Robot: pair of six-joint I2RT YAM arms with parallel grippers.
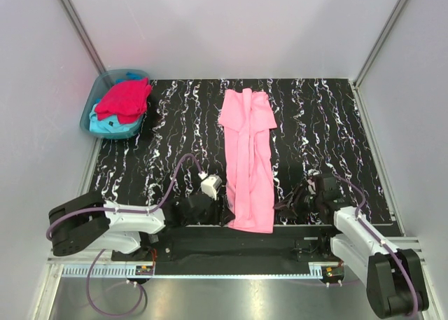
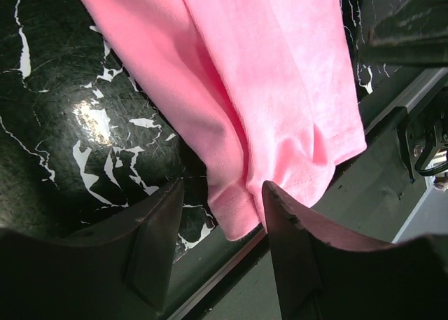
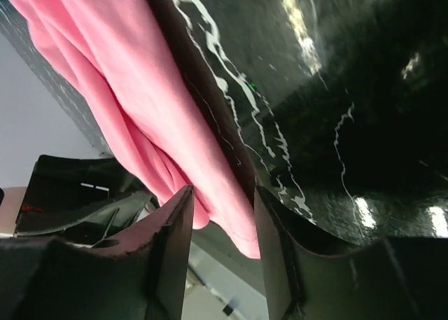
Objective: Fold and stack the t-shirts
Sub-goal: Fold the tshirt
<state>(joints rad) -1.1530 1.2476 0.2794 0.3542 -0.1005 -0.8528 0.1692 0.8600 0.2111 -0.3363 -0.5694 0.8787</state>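
Pink soft-cloth short-sleeved tee lies as a long folded strip on the black white-veined table, hem at the near edge. The left gripper and right gripper flank it, jaws spread, a hem corner showing between each pair. A crimson tee rests on a turquoise tee in the translucent blue-green tub, far left.

Left gripper low, parted; right gripper likewise.

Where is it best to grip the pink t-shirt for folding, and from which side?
Probably its two near hem corners, from the near edge: the pink t-shirt lies as a long narrow strip with that hem toward the arms, where the open left claw and right claw flank it.
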